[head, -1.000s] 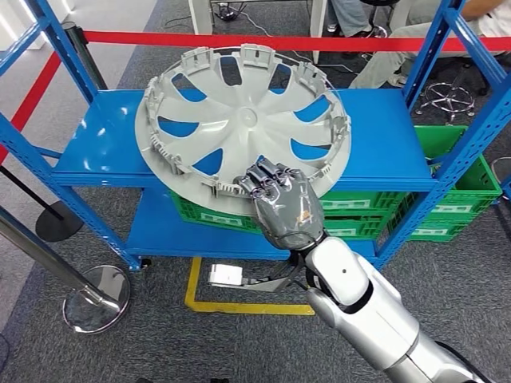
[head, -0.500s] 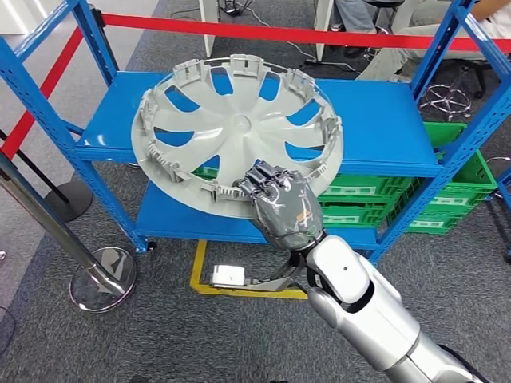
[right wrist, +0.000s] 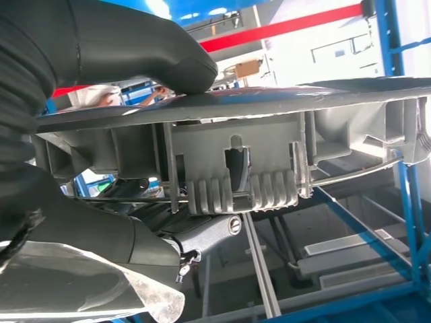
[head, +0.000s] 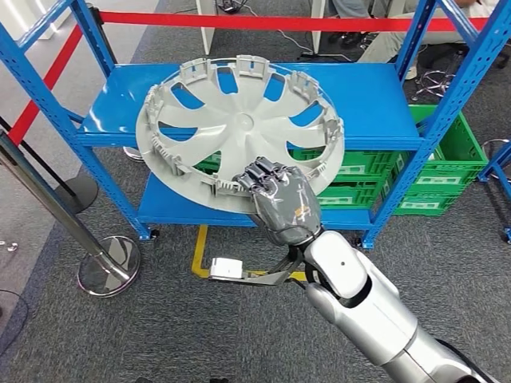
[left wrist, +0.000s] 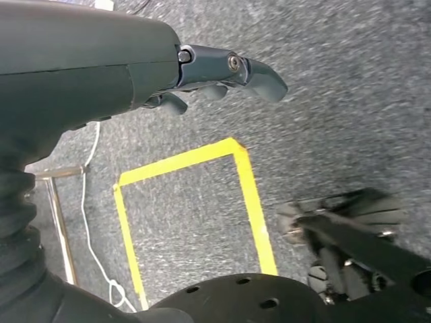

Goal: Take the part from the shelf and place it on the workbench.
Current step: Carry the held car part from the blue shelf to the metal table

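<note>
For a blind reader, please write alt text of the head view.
The robot's right hand grips the near rim of a grey wheel cover, held tilted before a blue shelf with green crates beneath.

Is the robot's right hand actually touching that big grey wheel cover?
Touching. In the head view the right hand grips the near rim of the wheel cover; the right wrist view shows its thumb pressed on the rim.

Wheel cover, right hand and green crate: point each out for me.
wheel cover (head: 244,124), head view, centre hub.
right hand (head: 283,203), head view, back of hand.
green crate (head: 443,179), head view, side wall.
</note>
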Controlling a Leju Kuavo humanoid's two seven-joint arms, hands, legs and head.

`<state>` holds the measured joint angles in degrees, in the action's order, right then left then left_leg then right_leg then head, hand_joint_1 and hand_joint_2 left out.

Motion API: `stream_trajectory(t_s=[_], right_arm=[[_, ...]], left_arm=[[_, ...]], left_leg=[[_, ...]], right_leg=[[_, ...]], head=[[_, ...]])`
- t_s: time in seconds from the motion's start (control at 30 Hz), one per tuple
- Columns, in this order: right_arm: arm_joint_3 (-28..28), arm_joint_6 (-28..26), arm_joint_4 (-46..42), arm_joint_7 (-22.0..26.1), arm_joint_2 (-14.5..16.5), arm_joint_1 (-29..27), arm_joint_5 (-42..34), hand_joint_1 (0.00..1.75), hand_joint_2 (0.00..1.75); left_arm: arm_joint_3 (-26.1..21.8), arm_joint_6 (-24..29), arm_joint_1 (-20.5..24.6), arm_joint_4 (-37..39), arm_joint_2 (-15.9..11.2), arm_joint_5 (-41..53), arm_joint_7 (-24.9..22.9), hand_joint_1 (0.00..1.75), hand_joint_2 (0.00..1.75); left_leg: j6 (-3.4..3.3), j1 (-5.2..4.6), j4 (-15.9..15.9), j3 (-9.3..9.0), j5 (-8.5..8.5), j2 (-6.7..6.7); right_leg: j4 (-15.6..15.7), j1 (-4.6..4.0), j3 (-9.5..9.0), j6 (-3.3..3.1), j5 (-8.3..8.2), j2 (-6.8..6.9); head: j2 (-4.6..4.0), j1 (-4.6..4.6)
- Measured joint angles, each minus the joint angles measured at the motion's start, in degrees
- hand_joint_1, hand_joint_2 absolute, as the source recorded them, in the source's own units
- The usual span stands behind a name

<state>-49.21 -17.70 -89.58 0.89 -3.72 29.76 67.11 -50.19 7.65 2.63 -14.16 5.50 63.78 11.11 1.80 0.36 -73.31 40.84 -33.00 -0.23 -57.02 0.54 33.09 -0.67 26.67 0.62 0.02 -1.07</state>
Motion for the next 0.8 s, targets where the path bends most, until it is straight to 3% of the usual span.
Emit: stream_trajectory(t_s=[0.03,0.1,0.17,0.23,0.3,0.33,0.37,0.43,0.47,0.5,0.53,0.6,0.67,0.7,0.73,0.8], right_arm=[[-0.01,0.0,0.06,0.01,0.0,0.0,0.0,1.75,1.75],[0.0,-0.01,0.11,0.01,0.02,0.02,-0.02,1.75,1.75],[0.08,-0.02,0.1,-0.01,0.07,0.09,-0.03,1.75,1.75],[0.09,-0.01,0.12,0.01,0.1,0.18,-0.05,1.75,1.75],[0.07,-0.01,0.18,0.05,0.1,0.2,-0.07,1.75,1.75],[0.08,-0.01,0.22,0.05,0.09,0.21,-0.07,1.75,1.75],[0.09,0.0,0.27,0.07,0.09,0.22,-0.07,1.75,1.75],[0.08,0.03,0.4,0.1,0.09,0.25,-0.07,1.75,1.75],[0.07,0.05,0.48,0.13,0.09,0.24,-0.08,1.75,1.75],[0.05,0.09,0.58,0.13,0.09,0.23,-0.08,1.75,1.75],[0.05,0.15,0.66,0.14,0.09,0.22,-0.09,1.75,1.75],[0.05,0.26,0.75,0.13,0.09,0.26,-0.1,1.75,1.75],[0.04,0.37,0.75,0.14,0.11,0.51,-0.13,1.75,1.75],[0.03,0.42,0.76,0.14,0.12,0.65,-0.14,1.75,1.75],[0.01,0.49,0.8,0.14,0.13,0.78,-0.15,1.75,1.75],[-0.01,0.61,0.89,0.13,0.14,0.94,-0.16,1.75,1.75]], left_arm=[[0.03,0.0,0.04,-0.01,-0.03,0.01,-0.05,0.0,1.75],[0.11,0.0,0.11,-0.02,-0.09,0.07,-0.13,0.0,1.75],[0.18,0.02,0.29,-0.05,-0.12,0.13,-0.17,0.0,1.75],[0.2,0.05,0.41,-0.07,-0.13,0.19,-0.2,0.0,1.75],[0.2,0.06,0.36,-0.07,-0.08,0.33,-0.24,0.0,1.75],[0.21,0.06,0.35,-0.07,-0.07,0.42,-0.26,0.0,1.75],[0.21,0.06,0.35,-0.08,-0.09,0.5,-0.27,0.0,1.75],[0.23,0.06,0.4,-0.09,-0.16,0.58,-0.27,0.0,1.75],[0.23,0.06,0.41,-0.09,-0.19,0.58,-0.27,0.0,1.75],[0.24,0.05,0.42,-0.09,-0.2,0.58,-0.28,0.0,1.75],[0.25,0.05,0.41,-0.09,-0.2,0.58,-0.29,0.0,1.75],[0.25,0.04,0.43,-0.09,-0.19,0.58,-0.32,0.0,1.75],[0.26,0.04,0.45,-0.09,-0.19,0.58,-0.34,0.0,1.75],[0.27,0.04,0.45,-0.09,-0.2,0.58,-0.35,0.0,1.75],[0.27,0.04,0.44,-0.09,-0.21,0.58,-0.37,0.0,1.75],[0.27,0.04,0.37,-0.09,-0.31,0.58,-0.4,0.0,1.75]], left_leg=[[0.06,0.09,-0.14,-1.07,0.81,0.01],[-0.07,0.22,5.66,-5.96,3.36,0.01],[-0.52,0.07,13.38,-11.04,3.59,-0.05],[-1.17,-0.24,16.58,-12.47,3.21,-0.14],[-2.0,-0.21,17.0,-11.69,4.3,0.0],[-2.52,-0.14,17.16,-11.17,4.95,0.12],[-2.95,-0.06,17.32,-10.54,5.65,0.24],[-3.53,-0.19,17.22,-8.98,6.94,0.32],[-3.61,-0.3,17.14,-8.15,7.56,0.32],[-3.63,-0.39,17.04,-7.29,8.18,0.33],[-3.59,-0.48,16.91,-6.43,8.75,0.33],[-3.42,-0.57,16.63,-4.9,9.8,0.31],[-3.05,-0.79,16.4,-3.72,10.82,0.27],[-2.82,-0.84,16.42,-3.33,11.45,0.26],[-2.56,-0.86,16.53,-2.99,12.14,0.26],[-1.97,-0.74,16.75,-2.5,12.95,0.12]], right_leg=[[-0.29,0.01,0.92,0.08,-0.47,0.04],[-0.85,0.02,2.56,0.38,-1.38,0.05],[-1.1,-0.1,3.67,0.93,-2.36,0.07],[-0.82,-0.13,4.14,1.51,-3.55,0.16],[-0.55,-0.04,4.56,2.1,-4.07,0.05],[-1.32,-0.02,5.12,2.35,-2.89,-0.11],[-3.19,0.0,5.89,2.56,-0.69,-0.27],[-10.21,0.04,7.79,2.73,5.23,-0.43],[-13.92,0.04,8.36,2.77,7.05,-0.44],[-16.42,0.04,8.32,2.77,7.56,-0.45],[-17.06,0.04,7.47,2.72,6.8,-0.45],[-12.36,0.01,2.9,2.37,3.83,-0.45],[-3.98,-0.15,-3.12,2.01,3.47,-0.47],[-1.11,-0.26,-4.89,1.93,3.86,-0.5],[0.53,-0.38,-5.68,1.9,4.21,-0.53],[1.02,-0.34,-5.0,1.54,3.33,-0.42]], head=[[0.0,-0.01],[0.01,-0.01],[0.02,0.01],[0.02,0.0],[0.01,-0.01],[0.01,0.07],[0.01,0.19],[0.01,0.37],[0.01,0.39],[0.0,0.39],[0.0,0.4],[0.01,0.4],[0.01,0.37],[0.01,0.35],[0.01,0.36],[0.01,0.37]])
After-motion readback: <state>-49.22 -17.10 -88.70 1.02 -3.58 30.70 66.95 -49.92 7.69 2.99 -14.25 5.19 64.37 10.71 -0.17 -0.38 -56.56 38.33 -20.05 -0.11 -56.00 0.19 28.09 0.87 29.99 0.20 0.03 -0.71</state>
